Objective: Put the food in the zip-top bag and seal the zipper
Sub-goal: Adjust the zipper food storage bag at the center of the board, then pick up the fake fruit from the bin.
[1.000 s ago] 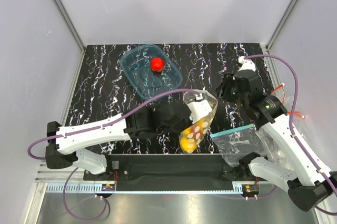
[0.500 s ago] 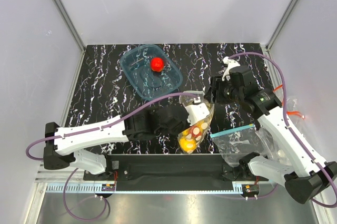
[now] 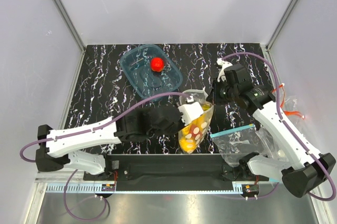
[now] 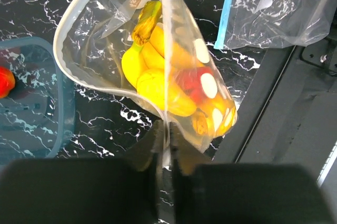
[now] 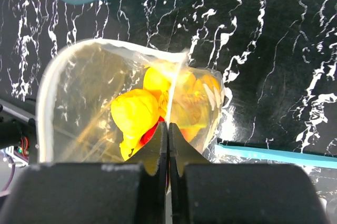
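Note:
The zip-top bag (image 3: 197, 124), clear with white dots, is held between both grippers with its mouth gaping. Inside lie a yellow banana bunch (image 4: 150, 37), a lemon-like piece (image 4: 158, 90) and a red piece (image 4: 187, 79). The zipper (image 4: 63, 61) is the pale strip that loops round the open mouth. My left gripper (image 4: 168, 130) is shut on the bag's near edge. My right gripper (image 5: 167, 128) is shut on the opposite edge, close to the mouth. One more red piece (image 3: 156, 64) lies in the blue container.
A clear blue container (image 3: 138, 75) stands at the back left of the black marbled table. A plain clear bag with a teal strip (image 3: 239, 139) lies at the near right, close to the right arm's base.
My right arm has swung left to the bag, and its jaws have closed on the bag's edge. The left arm has shifted slightly while holding the bag.

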Robot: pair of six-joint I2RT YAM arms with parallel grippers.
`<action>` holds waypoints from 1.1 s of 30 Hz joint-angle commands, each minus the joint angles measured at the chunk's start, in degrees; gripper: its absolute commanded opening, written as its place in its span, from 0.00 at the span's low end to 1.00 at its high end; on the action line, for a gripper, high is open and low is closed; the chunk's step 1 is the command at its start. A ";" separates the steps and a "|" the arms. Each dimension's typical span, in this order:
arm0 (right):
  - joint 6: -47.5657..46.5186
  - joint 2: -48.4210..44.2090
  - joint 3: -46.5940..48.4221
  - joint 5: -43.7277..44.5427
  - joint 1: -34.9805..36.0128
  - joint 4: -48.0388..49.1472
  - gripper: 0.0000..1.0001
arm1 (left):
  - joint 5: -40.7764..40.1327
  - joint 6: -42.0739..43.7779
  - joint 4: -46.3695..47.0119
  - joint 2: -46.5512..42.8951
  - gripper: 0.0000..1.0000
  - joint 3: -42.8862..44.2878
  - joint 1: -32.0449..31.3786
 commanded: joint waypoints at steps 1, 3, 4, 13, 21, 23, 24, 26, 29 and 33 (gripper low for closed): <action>0.63 -1.51 3.30 3.75 -0.19 1.05 0.00 | -0.98 -1.23 3.37 -4.75 0.21 -0.73 -0.24; 1.07 -2.47 3.47 3.75 -0.11 1.41 0.00 | -3.00 -3.25 4.16 -6.25 0.45 -1.52 -0.15; 1.33 -2.56 3.47 3.41 -0.19 1.76 0.00 | -4.05 -3.86 4.51 -7.91 0.54 -2.31 -0.15; 1.68 -5.46 1.36 2.79 -0.19 3.25 0.00 | -4.77 -12.39 4.61 -18.91 0.95 -3.38 9.48; 1.69 -6.17 0.57 2.26 -0.11 3.79 0.00 | 12.63 -12.75 6.27 -8.23 0.99 -1.63 37.07; 1.69 -6.17 0.40 2.09 -0.11 3.96 0.00 | 15.96 -13.45 7.50 -4.96 0.99 -1.00 40.88; 1.77 -6.17 0.48 2.17 -0.19 3.87 0.00 | 16.41 -13.62 9.50 -1.72 0.99 -0.65 43.76; 1.69 -6.43 0.57 2.00 -0.11 3.87 0.00 | 17.21 -13.72 11.28 2.16 0.99 0.31 45.89; 1.51 -6.78 0.57 1.74 -0.11 3.79 0.00 | 15.90 -13.19 12.95 10.59 0.99 4.35 49.41; 1.25 -6.87 0.66 1.38 -0.19 3.52 0.00 | 15.63 -11.87 16.10 21.83 0.99 10.32 52.75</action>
